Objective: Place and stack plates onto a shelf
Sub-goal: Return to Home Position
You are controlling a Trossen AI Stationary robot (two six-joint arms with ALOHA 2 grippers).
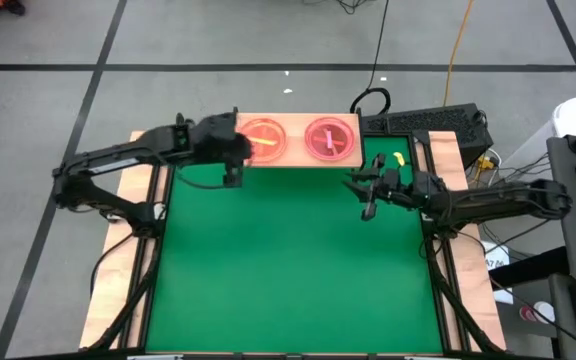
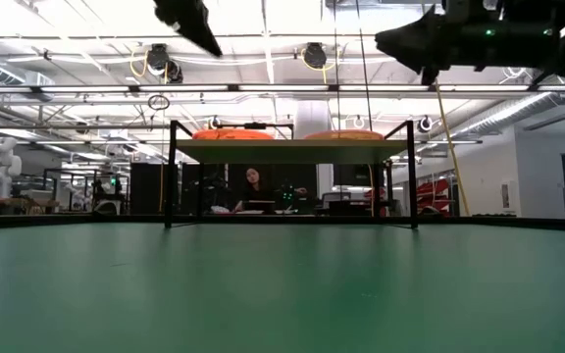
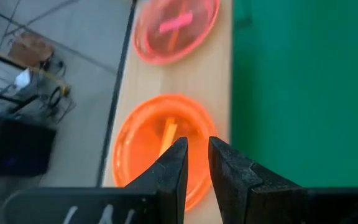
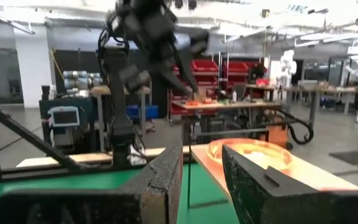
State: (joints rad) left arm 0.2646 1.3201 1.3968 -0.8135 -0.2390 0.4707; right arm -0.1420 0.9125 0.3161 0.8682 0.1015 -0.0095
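Observation:
The light-wood shelf [image 1: 293, 158] stands at the far edge of the green mat. Two plate stacks rest flat on its top: an orange one with a yellow bar [image 1: 263, 138] on the left and a pink one with a pink bar [image 1: 330, 138] on the right. Both also show in the left wrist view, the orange stack [image 3: 148, 143] and the pink stack [image 3: 176, 28]. My left gripper [image 1: 246, 150] hovers over the orange stack's near-left edge, its fingers [image 3: 178, 167] a narrow gap apart with nothing between them. My right gripper [image 1: 360, 195] hangs above the mat to the right of the shelf, open and empty [image 4: 202, 180].
The green mat [image 1: 298, 270] spreads in front of the shelf. A small yellow tag on my right arm's cable hangs above the mat right of the shelf. A large black case stands beyond the table's far right corner. A person [image 2: 253, 181] sits in the room behind the shelf.

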